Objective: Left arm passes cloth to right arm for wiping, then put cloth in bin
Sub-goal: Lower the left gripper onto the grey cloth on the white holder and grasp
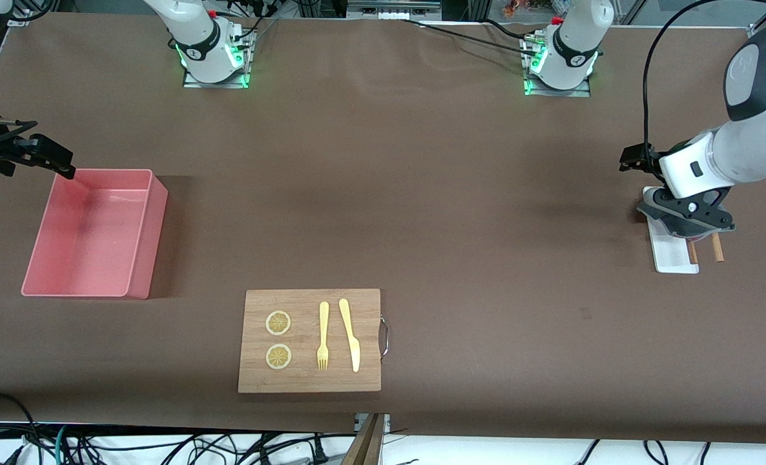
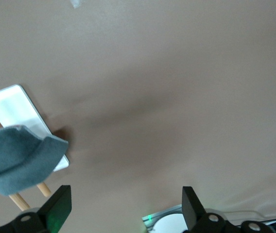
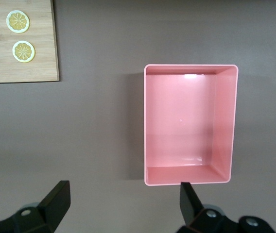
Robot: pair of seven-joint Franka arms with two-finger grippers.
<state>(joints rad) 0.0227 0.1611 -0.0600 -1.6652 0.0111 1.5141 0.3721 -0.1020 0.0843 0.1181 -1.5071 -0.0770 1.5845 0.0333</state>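
left end effector hovering over the cloth, both spread

the left end effector (image 1: 686,219) hangs high over the white tray (image 1: 670,258) at the left arm's end of the counter (image 1: 422,194), its fingers (image 2: 58,206) wide apart and holding nothing. below it, the grey cloth (image 2: 16,158) lies bunched on the tray, draped over two wooden sticks (image 1: 717,247); a trace of red shows at its edge. the right end effector (image 1: 47,158) waits in the air over the rim of the pink bin (image 1: 144,226), fingers (image 3: 55,199) wide too. the bin holds nothing. nearer the camera lies a wooden board (image 1: 310,381) with two lemon slices (image 1: 278,323), a fork (image 1: 323,336) and a knife (image 1: 349,332).
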